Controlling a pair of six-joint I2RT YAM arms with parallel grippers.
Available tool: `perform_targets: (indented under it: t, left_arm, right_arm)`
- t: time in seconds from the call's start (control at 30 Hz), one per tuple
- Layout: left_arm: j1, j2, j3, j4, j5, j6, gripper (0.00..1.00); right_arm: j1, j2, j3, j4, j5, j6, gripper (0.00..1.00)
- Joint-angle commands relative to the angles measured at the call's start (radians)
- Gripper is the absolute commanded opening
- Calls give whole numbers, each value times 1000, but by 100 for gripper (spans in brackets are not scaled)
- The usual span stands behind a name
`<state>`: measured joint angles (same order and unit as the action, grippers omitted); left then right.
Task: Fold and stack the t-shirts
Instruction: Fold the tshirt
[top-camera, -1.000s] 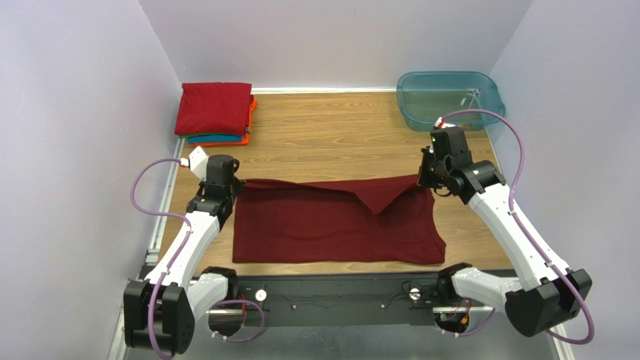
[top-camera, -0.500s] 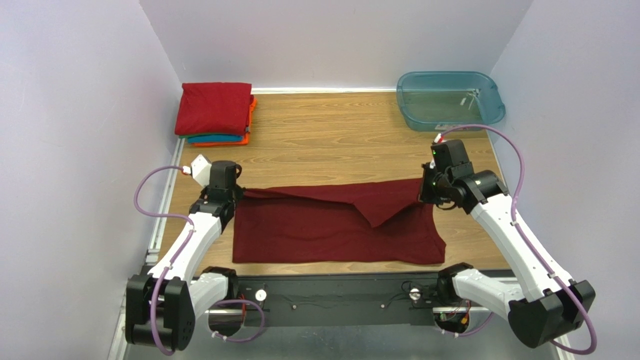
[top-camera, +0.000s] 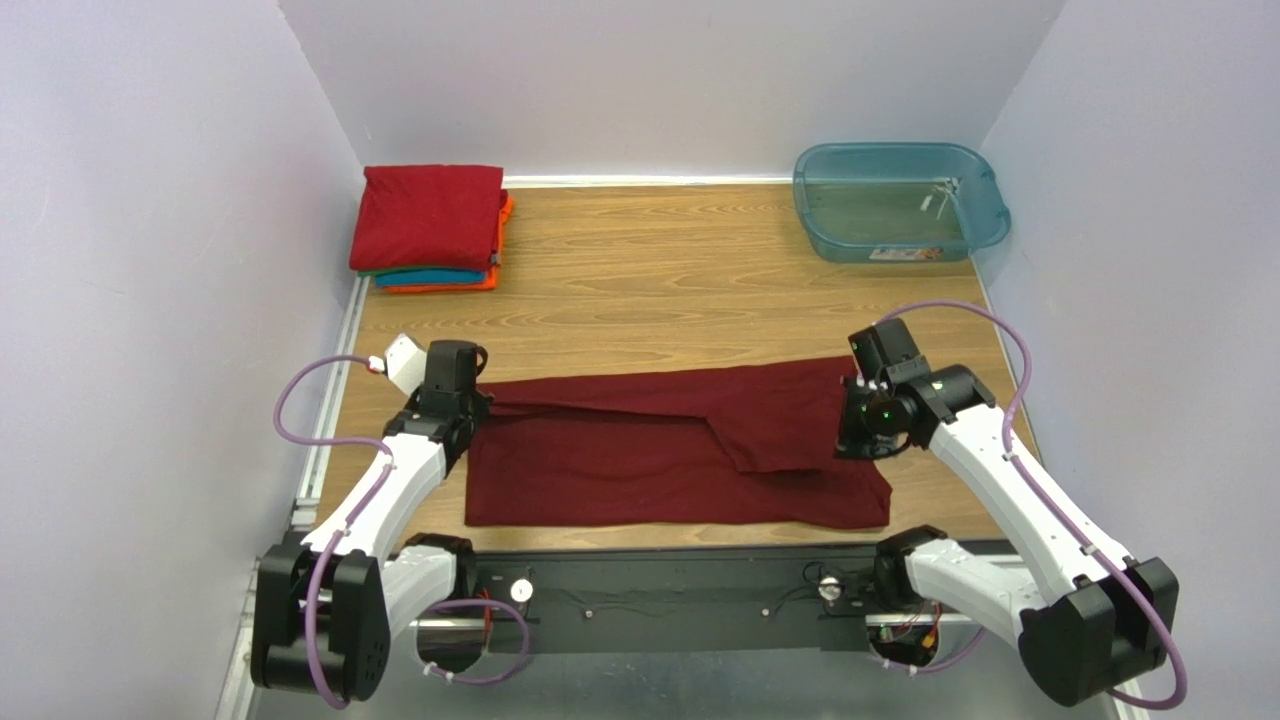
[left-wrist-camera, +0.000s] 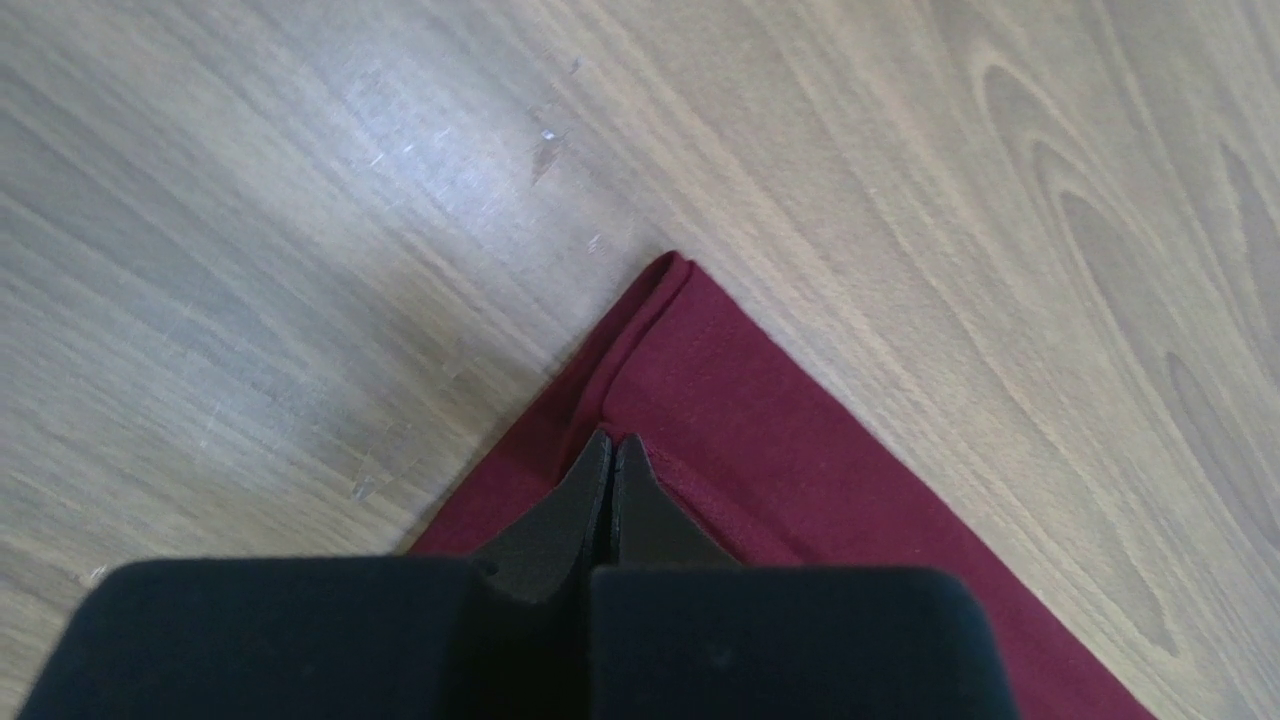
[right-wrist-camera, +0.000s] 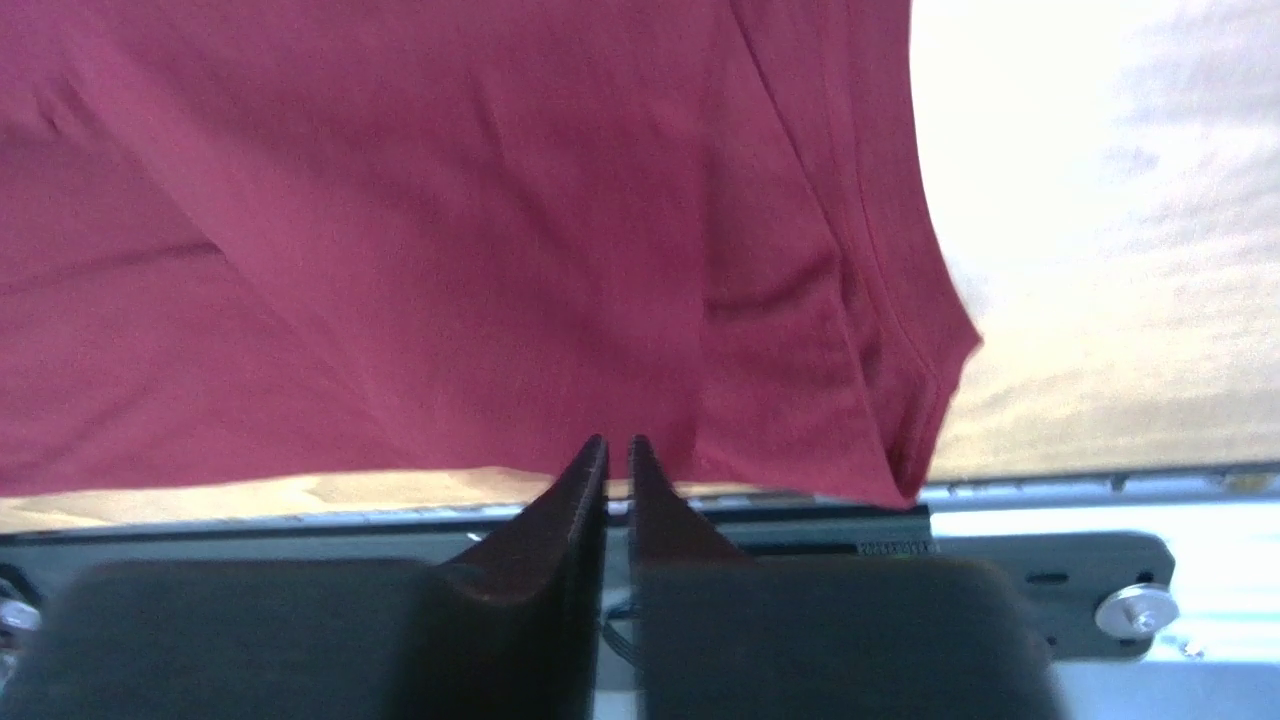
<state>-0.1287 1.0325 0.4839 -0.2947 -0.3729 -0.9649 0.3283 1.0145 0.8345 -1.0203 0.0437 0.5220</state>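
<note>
Lower centre: maroon shirt (top-camera: 646, 458), far edge partly folded over. Left claw (left-wrist-camera: 613, 444) closed, pinching its upper-left corner. Right claw (right-wrist-camera: 616, 446) shows a slit; cannot tell if it holds cloth. Risk: right side slipping free early would skew the fold. Stack (top-camera: 431, 225) sits upper left.
</note>
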Motion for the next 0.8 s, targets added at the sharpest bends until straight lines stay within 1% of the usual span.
perform_targets:
  t: [0.0,0.03,0.07,0.1,0.13,0.17,0.23,0.3,0.33,0.37,0.4,0.47,0.5,0.57,0.6,0.63,0.7,0.77]
  left_arm:
    - [-2,-5,-10,-62,-58,-52,15]
    - [-2,-6,-5,-73,-64,-61,31]
    - [-2,-12,-2,-83,-66,-61,58]
    - [-2,-25,1,-90,-66,-64,78]
    - [-2,-34,13,-98,-69,-86,92]
    - [-2,-55,21,-103,-67,-87,96]
    - [-2,-74,56,-103,-58,-77,98]
    - [-3,-94,88,-129,-55,-72,98]
    - [-2,-97,113,-127,-40,-61,98]
    - [-2,-103,120,-118,-20,-42,98]
    - [-2,-106,125,-94,1,-6,98]
    - [-3,-106,116,-55,75,38,98]
    - [-3,-103,107,-10,97,52,98]
    - [-3,-94,78,43,163,75,98]
    - [-5,-75,67,78,182,95,98]
    - [-6,-65,64,88,208,101,98]
    - [-6,-28,64,95,215,114,98]
    - [-8,-5,64,95,210,133,98]
  right_arm:
    - [6,-34,-63,-86,-25,61,33]
    - [6,-34,-70,-86,-28,62,40]
    - [6,-34,-64,-86,-30,62,48]
    - [6,-36,-57,-83,-31,56,60]
    - [6,-31,-45,-81,-15,44,78]
    - [6,-30,-2,-74,-5,36,100]
    - [6,-36,38,-52,2,-5,100]
    - [6,-44,67,-2,-28,-31,100]
    - [6,-44,80,21,-112,-63,100]
    - [8,-44,80,47,-155,-76,100]
    - [20,-42,72,105,-233,-82,100]
    - [64,-33,46,166,-257,-71,100]
    - [142,-15,41,222,-252,-59,100]
    - [236,21,55,267,-202,-30,100]
    - [324,79,66,294,-183,-27,100]
    - [362,108,78,308,-150,-27,100]
    - [444,177,104,344,-116,-28,100]
    - [483,265,109,370,-79,-27,100]
